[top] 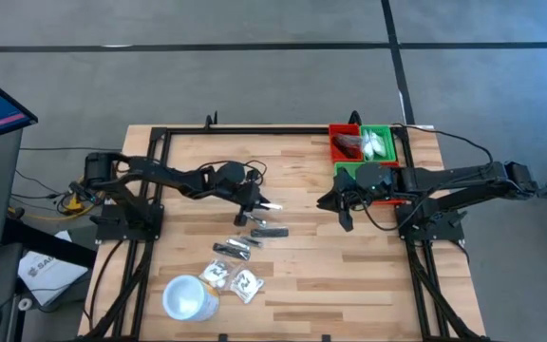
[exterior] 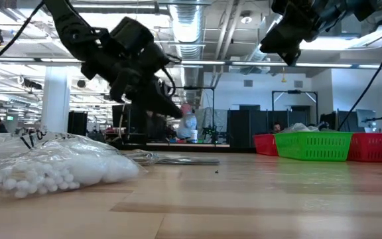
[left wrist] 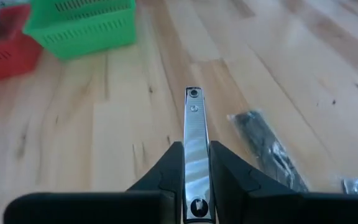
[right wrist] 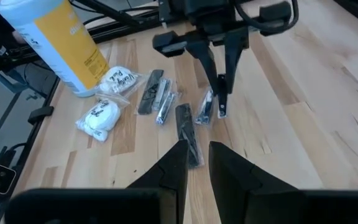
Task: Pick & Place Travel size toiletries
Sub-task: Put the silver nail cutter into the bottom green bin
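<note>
Chrome nail clipper [left wrist: 195, 146] sat pinched in the left gripper [left wrist: 195, 186], clear of the table [left wrist: 104, 143]. I'd carry it level to mid-table to hand over; right gripper [right wrist: 197, 163] looked nearly clenched, empty.

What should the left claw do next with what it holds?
Probably carry it to mid-table and hand it to the right claw. The left claw is shut on a shiny metal nail clipper, lifted above the table, while the green bin and red bin sit at the far right.
</note>
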Controlling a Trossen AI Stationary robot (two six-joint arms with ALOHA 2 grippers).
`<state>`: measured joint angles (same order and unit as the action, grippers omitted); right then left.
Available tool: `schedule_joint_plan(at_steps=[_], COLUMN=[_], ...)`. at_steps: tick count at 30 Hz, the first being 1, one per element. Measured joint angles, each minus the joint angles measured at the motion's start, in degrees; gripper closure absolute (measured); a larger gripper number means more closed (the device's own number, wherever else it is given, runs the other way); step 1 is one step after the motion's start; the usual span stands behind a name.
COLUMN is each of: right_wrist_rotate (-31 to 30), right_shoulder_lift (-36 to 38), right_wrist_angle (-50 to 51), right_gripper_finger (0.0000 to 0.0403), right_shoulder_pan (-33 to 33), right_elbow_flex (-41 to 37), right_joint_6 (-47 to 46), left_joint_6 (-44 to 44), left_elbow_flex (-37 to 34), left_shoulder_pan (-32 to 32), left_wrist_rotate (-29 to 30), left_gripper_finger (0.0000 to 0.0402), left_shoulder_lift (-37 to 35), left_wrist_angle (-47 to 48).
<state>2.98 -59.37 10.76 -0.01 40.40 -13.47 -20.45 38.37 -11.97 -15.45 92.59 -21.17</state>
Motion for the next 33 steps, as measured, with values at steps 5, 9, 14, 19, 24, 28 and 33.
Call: schedule_joint_plan(at_steps=[5, 9, 14, 19, 24, 28, 33], right_wrist_rotate=[0.0, 0.0, 0.0, 0.0, 0.0, 0.0, 0.0], right_shoulder_lift=[0.0, -0.1, -1.4, -4.7, -8.0, -9.2, -9.2], right_wrist_angle=[-0.8, -2.3, -7.3, -12.6, -17.6, -20.8, -22.1], right_gripper_finger=[0.0346, 0.0346, 0.0346, 0.0346, 0.0344, 0.0332, 0.0301], right_shoulder_pan=[0.0, 0.1, 0.1, 0.0, 0.0, -0.3, -0.5], right_elbow_flex=[0.0, 0.0, -0.1, 0.0, 0.0, 0.0, 0.0], right_joint_6=[0.4, 2.0, 4.9, 6.6, 9.5, 9.9, 12.0], left_joint_6=[2.3, 4.4, 6.6, 10.8, 13.7, 13.9, 14.5], left_elbow_flex=[0.0, 0.0, 0.0, 0.1, 0.1, 0.1, 0.1], left_shoulder_pan=[0.8, 1.6, 2.4, 2.4, 2.4, 2.6, 3.0], left_wrist_rotate=[1.0, 1.0, 0.9, 0.9, 0.8, 0.9, 0.8], left_gripper_finger=[0.0357, 0.0357, 0.0357, 0.0357, 0.0357, 0.0357, 0.0357], left_shoulder_lift=[-2.5, -4.7, -7.4, -9.6, -9.8, -9.8, -9.8], left_wrist_angle=[0.0, -0.5, -3.0, -6.4, -10.8, -12.5, -15.9])
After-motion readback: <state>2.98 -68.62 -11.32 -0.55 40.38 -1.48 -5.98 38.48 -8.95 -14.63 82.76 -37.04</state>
